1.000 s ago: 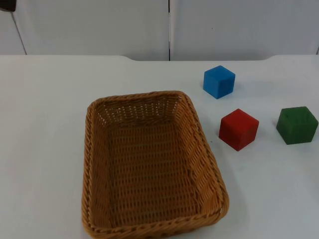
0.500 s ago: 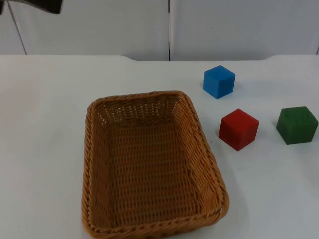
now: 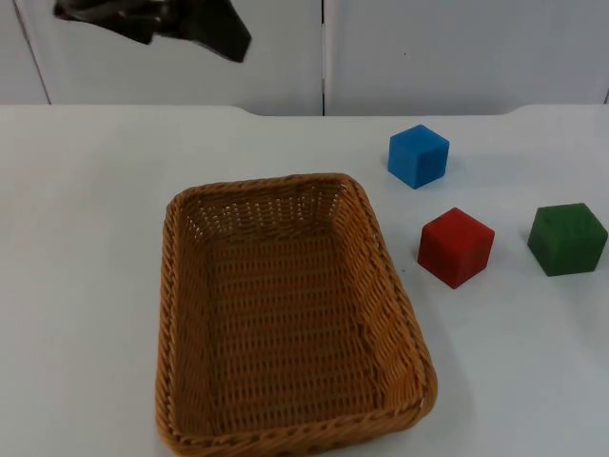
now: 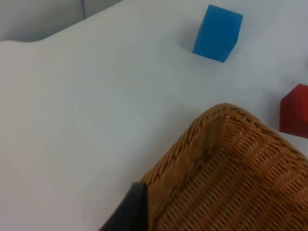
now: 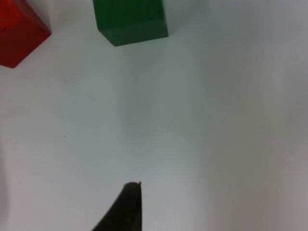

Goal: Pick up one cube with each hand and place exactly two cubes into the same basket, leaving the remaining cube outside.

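overhead, left claw [image 3: 205, 29] empty-handed

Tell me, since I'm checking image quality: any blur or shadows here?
Top view: left arm smeared by motion at the wall, blue cube sharp with a faint shadow. Left wrist view: basket rim slightly soft. Right wrist view: green cube soft, light even.

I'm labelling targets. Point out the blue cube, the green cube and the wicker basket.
blue wooden cube [image 3: 419, 155], top view, front face.
green wooden cube [image 3: 567, 238], top view, front face.
brown wicker basket [image 3: 395, 305], top view, right rim.
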Robot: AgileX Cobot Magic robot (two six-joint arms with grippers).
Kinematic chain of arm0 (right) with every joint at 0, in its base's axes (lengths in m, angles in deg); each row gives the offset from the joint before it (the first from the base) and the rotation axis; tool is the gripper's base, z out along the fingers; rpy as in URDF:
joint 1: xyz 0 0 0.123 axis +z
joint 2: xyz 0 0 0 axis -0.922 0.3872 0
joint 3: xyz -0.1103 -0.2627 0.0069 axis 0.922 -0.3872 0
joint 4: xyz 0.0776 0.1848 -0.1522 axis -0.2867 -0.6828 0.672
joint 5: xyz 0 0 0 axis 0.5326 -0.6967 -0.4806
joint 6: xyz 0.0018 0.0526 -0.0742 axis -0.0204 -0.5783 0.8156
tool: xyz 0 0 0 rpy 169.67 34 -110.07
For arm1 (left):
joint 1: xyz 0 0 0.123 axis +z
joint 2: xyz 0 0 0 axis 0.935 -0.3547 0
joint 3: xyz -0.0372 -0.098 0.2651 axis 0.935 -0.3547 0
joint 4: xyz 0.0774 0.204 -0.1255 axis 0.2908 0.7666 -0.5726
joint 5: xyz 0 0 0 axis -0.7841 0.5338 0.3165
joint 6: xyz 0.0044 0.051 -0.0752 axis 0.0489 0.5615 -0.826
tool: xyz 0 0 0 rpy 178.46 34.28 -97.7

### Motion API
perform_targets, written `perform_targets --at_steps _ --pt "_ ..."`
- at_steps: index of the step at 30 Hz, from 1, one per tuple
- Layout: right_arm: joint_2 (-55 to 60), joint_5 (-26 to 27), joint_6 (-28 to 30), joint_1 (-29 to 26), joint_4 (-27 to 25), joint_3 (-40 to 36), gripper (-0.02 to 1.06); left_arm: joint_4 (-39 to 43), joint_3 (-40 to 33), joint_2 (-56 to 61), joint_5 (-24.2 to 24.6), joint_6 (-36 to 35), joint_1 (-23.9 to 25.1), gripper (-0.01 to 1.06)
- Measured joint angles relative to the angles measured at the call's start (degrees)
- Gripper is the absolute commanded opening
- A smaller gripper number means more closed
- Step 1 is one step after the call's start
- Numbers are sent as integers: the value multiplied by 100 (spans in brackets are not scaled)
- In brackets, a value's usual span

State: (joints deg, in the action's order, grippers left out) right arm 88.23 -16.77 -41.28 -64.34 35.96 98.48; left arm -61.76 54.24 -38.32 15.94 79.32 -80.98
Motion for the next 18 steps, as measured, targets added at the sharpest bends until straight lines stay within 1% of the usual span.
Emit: perform_targets --at_steps 4,5,9,10,12,14,15,18 --pt "221 250 0 0 0 0 105 0 425 -607 -21 170 -145 105" --pt "221 250 0 0 0 0 105 0 425 -607 -21 170 -145 105" --pt "347 542 0 30 0 0 105 0 912 -1162 -21 309 -277 105" --pt "347 542 0 30 0 0 105 0 912 -1162 -21 309 -277 105" --pt "474 808 0 215 61 9 105 0 1251 -1471 -31 391 -358 105" --pt "625 874 0 308 100 128 105 0 1552 -1707 -30 440 -426 105" --pt "625 874 0 308 100 128 105 0 1552 -1707 -30 440 -426 105" --pt "935 924 0 325 111 418 105 0 1975 -2075 -51 460 -543 105"
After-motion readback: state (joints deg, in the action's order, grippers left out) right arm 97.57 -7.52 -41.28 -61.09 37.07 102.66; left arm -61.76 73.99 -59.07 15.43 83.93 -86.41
